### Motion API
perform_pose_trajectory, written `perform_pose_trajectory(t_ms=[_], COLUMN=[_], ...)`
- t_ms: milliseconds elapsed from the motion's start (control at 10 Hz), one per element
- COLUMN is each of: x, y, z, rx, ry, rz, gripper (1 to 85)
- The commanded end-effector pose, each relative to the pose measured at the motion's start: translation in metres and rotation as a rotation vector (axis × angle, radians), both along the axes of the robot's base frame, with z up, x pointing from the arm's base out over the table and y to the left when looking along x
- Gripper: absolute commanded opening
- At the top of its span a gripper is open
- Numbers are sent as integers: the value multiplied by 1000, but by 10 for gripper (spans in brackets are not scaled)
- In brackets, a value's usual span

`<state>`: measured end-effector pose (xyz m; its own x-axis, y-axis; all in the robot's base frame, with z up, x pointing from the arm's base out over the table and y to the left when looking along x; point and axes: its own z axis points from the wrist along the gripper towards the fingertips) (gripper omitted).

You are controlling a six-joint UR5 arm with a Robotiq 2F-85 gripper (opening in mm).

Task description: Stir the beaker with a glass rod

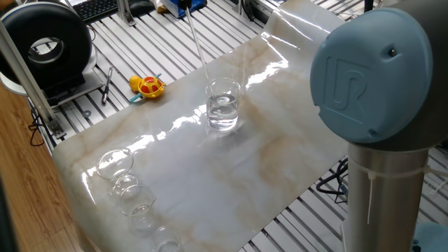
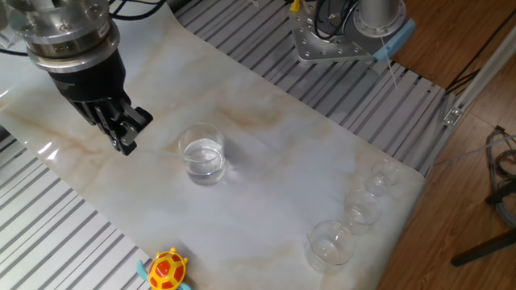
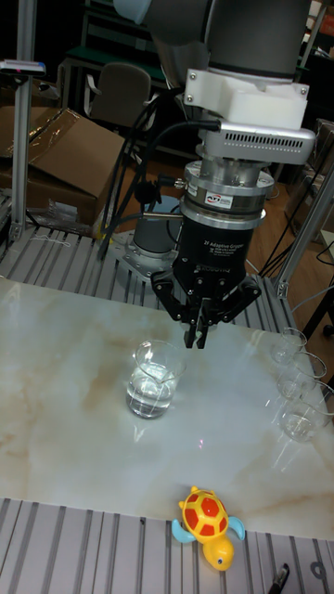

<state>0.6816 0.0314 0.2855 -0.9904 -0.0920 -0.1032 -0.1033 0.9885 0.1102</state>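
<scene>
- As I count from my remote station: one beaker (image 1: 222,105), clear straight glass, part-filled with clear liquid, mid-mat.
- One rod (image 1: 197,40), thin clear glass, slanting down to the beaker's rim.
- One gripper (image 3: 199,336), black fingers pinched on the rod, well above and beside the beaker.
- Three small rounded glass vessels (image 2: 357,209) near the mat's edge.
- One glossy marble-patterned mat (image 1: 231,168).
- One yellow-red toy turtle (image 3: 208,522).
</scene>
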Motion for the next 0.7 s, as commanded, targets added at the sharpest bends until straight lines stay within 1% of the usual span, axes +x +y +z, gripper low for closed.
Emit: perform_pose_trajectory(t_ms=[0, 100, 300, 400, 600], x=[4, 4, 4, 1, 0], y=[4, 2, -5, -4, -4], z=[1, 1, 0, 0, 0], rx=[13, 6, -21, -9, -7], ry=[-17, -17, -17, -13, -19], rz=[6, 11, 25, 16, 18], gripper=[10, 10, 10, 10, 10])
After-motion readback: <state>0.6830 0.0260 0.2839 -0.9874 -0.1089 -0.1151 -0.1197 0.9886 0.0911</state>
